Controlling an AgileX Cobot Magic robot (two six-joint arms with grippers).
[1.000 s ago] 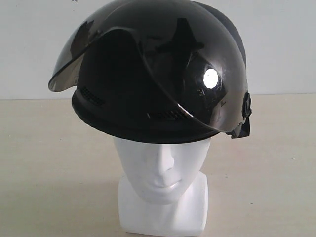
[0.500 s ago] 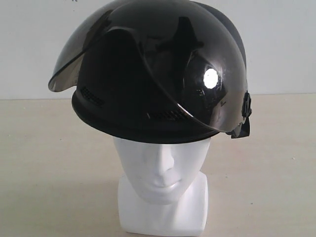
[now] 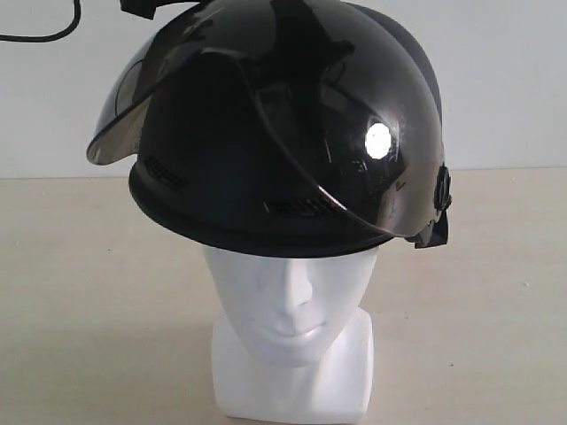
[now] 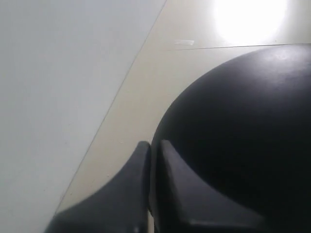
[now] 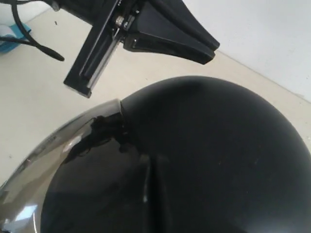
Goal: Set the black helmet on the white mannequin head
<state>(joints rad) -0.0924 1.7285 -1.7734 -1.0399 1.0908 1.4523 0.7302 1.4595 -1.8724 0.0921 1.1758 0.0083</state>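
Helmet domed, matte; head glossy white

No word, brand, number or sign can be read on the black helmet or the white mannequin head.

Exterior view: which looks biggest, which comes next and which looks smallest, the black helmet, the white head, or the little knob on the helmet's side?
Largest: black helmet
Middle: white head
Smallest: side knob, tiny beside the others

Matte black domed helmet, smoky grey tinted visor; glossy white moulded mannequin head; plain beige tabletop.
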